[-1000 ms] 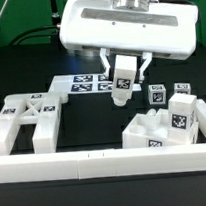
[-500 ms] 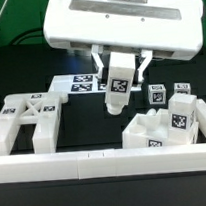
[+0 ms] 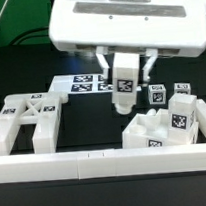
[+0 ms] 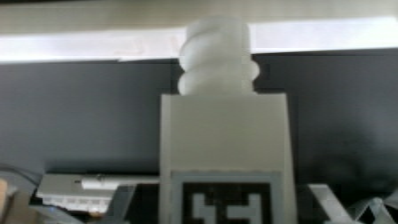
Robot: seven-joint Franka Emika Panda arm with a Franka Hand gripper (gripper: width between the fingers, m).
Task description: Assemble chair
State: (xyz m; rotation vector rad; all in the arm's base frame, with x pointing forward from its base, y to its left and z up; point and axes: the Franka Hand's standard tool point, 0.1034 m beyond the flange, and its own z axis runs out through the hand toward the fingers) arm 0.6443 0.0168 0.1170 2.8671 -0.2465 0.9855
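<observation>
A black desk [image 3: 88, 127] fills the scene, edged along the near side by a long white border rail [image 3: 66, 164]; behind it a green backdrop shows. On the exterior view's left lies the X-braced frame [image 3: 27, 119], flat on the desk. On the exterior view's right stands the notched block [image 3: 152, 135], with two small tagged cubes just behind it. The marker board [image 3: 82, 85] lies flat toward the back, between the two groups.

The hand [image 3: 126, 77] hangs over the middle of the desk, its fingers [image 3: 105, 71] partly closed and pinching a tagged peg [image 3: 121, 89] from both sides. The peg is clear of the desk, roughly upright, its square tag facing the exterior camera. It hangs near the marker board's right edge and just left of the notched block. In the wrist view the peg [image 4: 222, 130] runs from its tagged square body to a rounded, ribbed tip [image 4: 217, 58] pointing at the desk.
</observation>
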